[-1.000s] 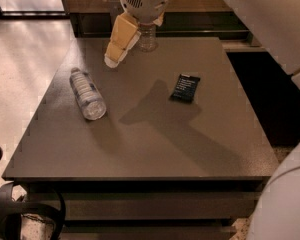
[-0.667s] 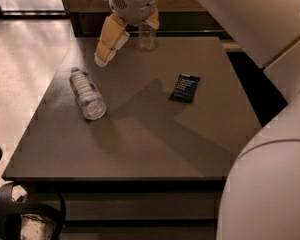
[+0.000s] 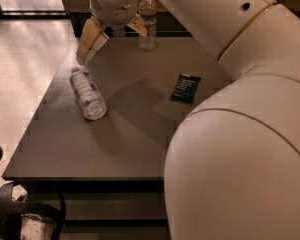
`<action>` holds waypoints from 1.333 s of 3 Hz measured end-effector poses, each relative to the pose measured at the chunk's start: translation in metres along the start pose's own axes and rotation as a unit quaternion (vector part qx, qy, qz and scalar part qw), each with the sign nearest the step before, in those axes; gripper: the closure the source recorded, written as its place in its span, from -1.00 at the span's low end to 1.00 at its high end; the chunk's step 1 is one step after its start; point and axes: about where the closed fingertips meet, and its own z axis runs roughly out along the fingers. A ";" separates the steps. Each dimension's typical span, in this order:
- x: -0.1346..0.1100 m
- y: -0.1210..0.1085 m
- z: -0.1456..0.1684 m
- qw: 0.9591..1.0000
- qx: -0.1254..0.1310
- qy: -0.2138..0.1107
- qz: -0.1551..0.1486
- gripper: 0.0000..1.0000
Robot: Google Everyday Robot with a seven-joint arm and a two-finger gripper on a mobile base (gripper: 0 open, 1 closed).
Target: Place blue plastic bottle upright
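Office or lab: polished floor (image 3: 20, 59), grey table (image 3: 115, 149), jaws above it.

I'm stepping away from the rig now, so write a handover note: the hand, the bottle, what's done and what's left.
Hand: open, empty, hovering over the table's far-left part, just beyond the blue plastic bottle.
Blue plastic bottle: lying on its side near the left edge.
Also there: a second bottle upright at the back, and a black packet to the right.
Done: nothing grasped yet.
Left: grasp the lying bottle and stand it upright.
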 end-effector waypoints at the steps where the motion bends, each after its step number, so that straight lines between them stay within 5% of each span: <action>1: -0.025 0.016 0.025 0.999 -0.027 0.016 0.040 -1.00; 2: -0.046 0.033 0.047 0.996 -0.036 0.034 0.070 -1.00; 3: -0.057 0.055 0.060 0.995 -0.017 0.051 0.082 -1.00; 4: -0.052 0.081 0.071 0.993 -0.014 0.077 0.088 -1.00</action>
